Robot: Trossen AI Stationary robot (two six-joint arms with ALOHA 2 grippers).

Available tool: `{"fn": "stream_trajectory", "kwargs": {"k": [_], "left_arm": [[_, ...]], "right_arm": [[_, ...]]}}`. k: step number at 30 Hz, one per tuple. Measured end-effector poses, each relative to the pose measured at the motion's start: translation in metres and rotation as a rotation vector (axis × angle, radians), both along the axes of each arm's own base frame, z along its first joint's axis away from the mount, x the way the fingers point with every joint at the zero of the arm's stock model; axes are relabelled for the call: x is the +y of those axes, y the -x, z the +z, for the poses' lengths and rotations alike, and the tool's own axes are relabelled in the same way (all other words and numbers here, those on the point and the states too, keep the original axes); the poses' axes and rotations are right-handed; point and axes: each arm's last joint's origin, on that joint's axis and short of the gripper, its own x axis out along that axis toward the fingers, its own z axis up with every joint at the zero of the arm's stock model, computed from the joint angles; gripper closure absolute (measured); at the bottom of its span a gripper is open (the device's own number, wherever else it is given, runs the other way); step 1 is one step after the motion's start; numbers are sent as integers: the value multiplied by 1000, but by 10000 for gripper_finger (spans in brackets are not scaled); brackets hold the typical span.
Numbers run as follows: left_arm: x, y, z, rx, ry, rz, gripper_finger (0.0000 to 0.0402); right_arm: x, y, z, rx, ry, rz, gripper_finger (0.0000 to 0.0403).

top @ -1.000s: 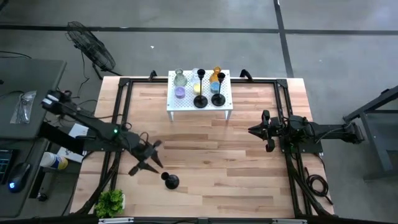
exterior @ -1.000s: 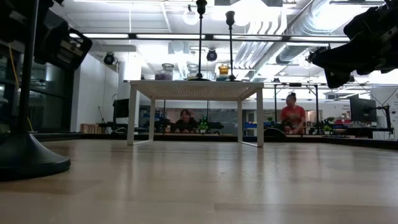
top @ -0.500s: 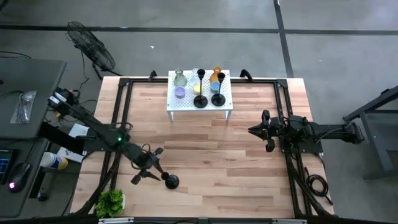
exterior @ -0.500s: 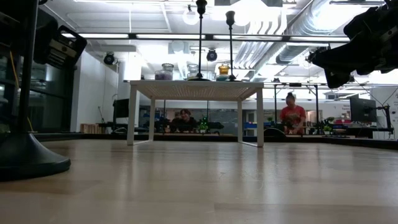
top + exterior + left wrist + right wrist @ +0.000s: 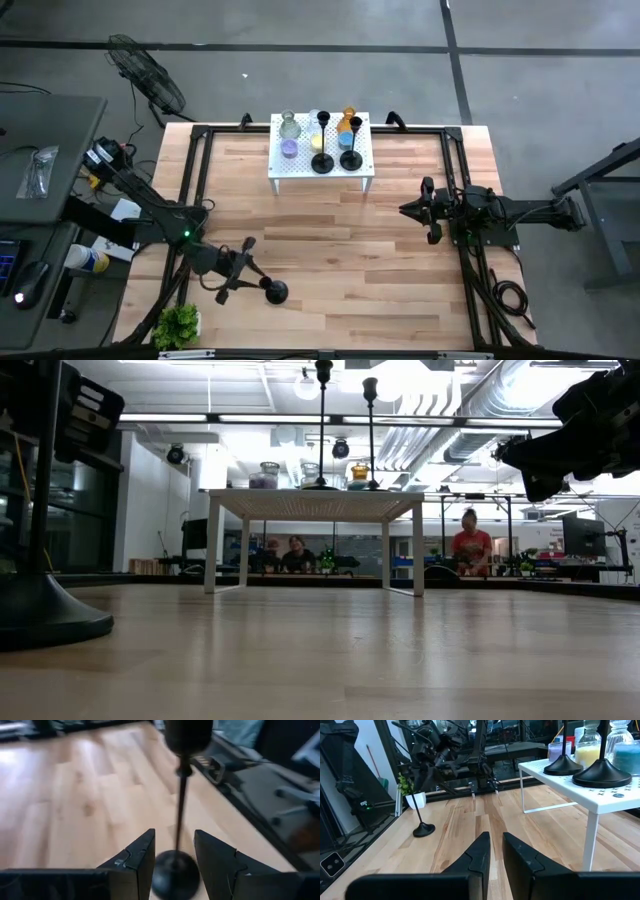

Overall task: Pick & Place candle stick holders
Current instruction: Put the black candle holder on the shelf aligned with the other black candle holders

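Black and slender, the candle stick holder with the round flared base [image 5: 274,292] stands upright on the bare wooden table [image 5: 330,240] in its front part, left of the middle, well to the right of the small green leafy plant [image 5: 178,324], while 2 more black holders [image 5: 336,158] and the small coloured glass cups [image 5: 290,148] sit on the white perforated metal stand [image 5: 320,170] at the far edge. Your left gripper [image 5: 174,851] is level with the lone holder: in the left wrist view its 2 dark fingers [image 5: 137,855] stand apart on either side of the thin stem [image 5: 180,805], with gaps on both sides, so nothing is clamped. The right gripper [image 5: 404,210] waits above the table's right half, well apart from everything, its fingers drawn nearly together on nothing. You should expect this holder to be stiff and probably metal, light for its height but bottom-heavy, with the cup at the top making it prone to swing or tip if nudged sideways. The stem looks smooth and narrow, so it may slip or pivot in a loose pinch; take it on the stem, low and close above the base, squarely between the pads. Close gently and lift straight up. The glass cups on the stand are fragile, so leave clearance from them when setting it down.
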Motion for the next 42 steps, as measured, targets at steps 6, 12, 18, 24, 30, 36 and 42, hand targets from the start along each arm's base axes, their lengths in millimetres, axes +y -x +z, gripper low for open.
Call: {"fn": "stream_trajectory", "kwargs": {"k": [6, 12, 18, 24, 30, 36, 42], "left_arm": [[-5, 2, -3, -23, -41, 76, 268], [-14, 4, -8, -7, -28, -6, 268], [-12, 4, -8, -34, -44, 101, 268], [-18, -3, -5, -42, -82, 107, 268], [-22, -8, -2, -51, -82, 134, 268], [-23, -8, -2, -39, -42, 146, 268], [-23, -8, 0, -53, -24, 147, 268]], "right_arm": [[0, 0, 0, 0, 0, 0, 361], [0, 0, 0, 0, 0, 1, 361], [0, 0, 0, 0, 0, 0, 361], [0, 0, 0, 0, 0, 0, 361], [0, 0, 0, -3, 0, 0, 361], [0, 0, 0, -5, 0, 0, 361], [0, 0, 1, -6, 0, 0, 361]]}}
